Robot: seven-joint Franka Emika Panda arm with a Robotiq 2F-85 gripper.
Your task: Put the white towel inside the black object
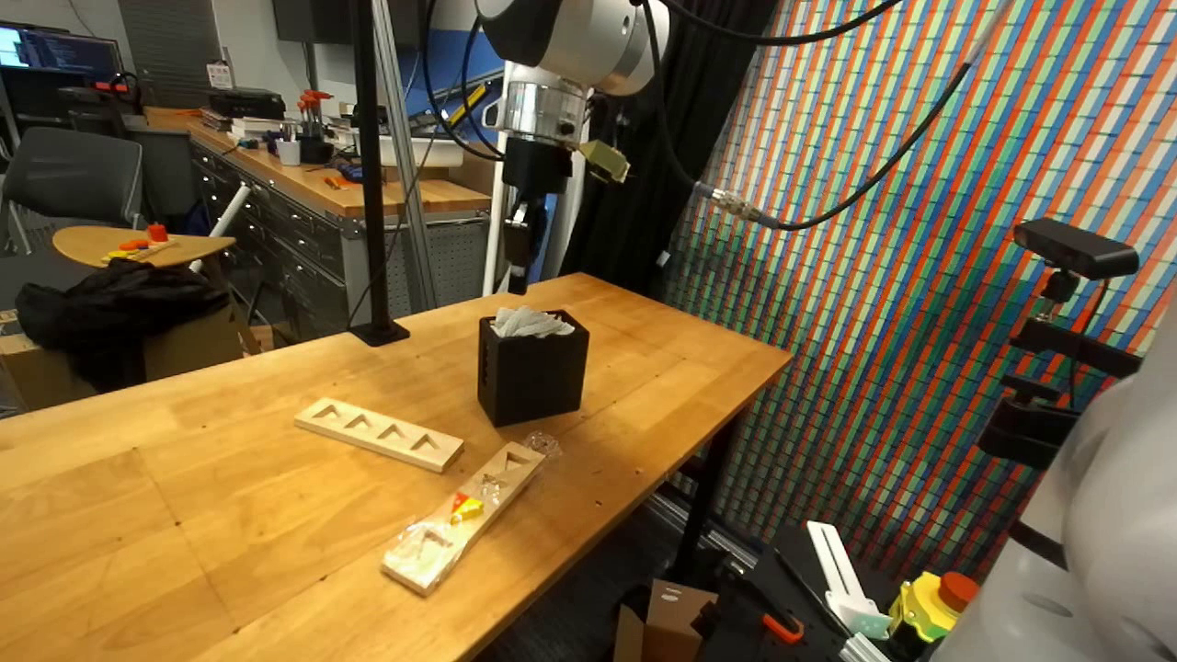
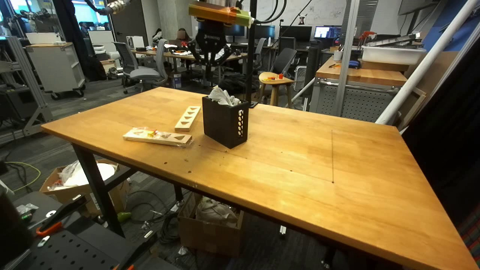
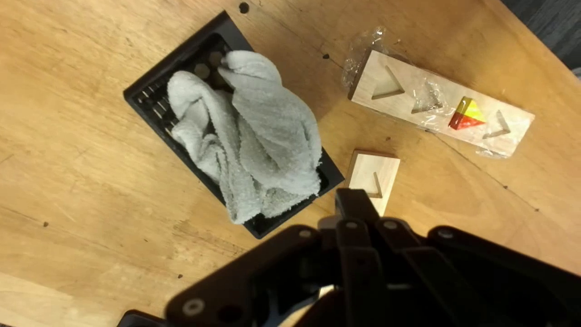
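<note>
A broad wooden table (image 2: 318,157) spans the middle of both exterior views and fills most of the wrist view.

A robot arm (image 1: 588,46), white and dark grey, comes down from the top centre of an exterior view. At its end hangs a black tool (image 1: 518,280), pointing downward, its two fingers pressed together into a single narrow tip. In both exterior views a gap shows between that tip and the things below; in the wrist view the tool enters from the bottom right.

A black box (image 2: 223,120) stands upright on the table, near the centre of both exterior views and at a slant in the upper left of the wrist view. A column of holes runs down one of its sides.

The white towel (image 3: 272,122) is inside the black box, bunched in thick folds. It fills most of the mouth, rises above the rim in both exterior views, and hides part of the right-hand rim in the wrist view.

Two pale wooden strips with triangular hollows lie flat on the table: a bare strip (image 1: 377,434), left of the box in an exterior view, and a wrapped strip (image 3: 445,95) in clear plastic (image 1: 542,445), upper right in the wrist view. A small red-and-yellow piece (image 3: 467,114) sits on the wrapped one.
</note>
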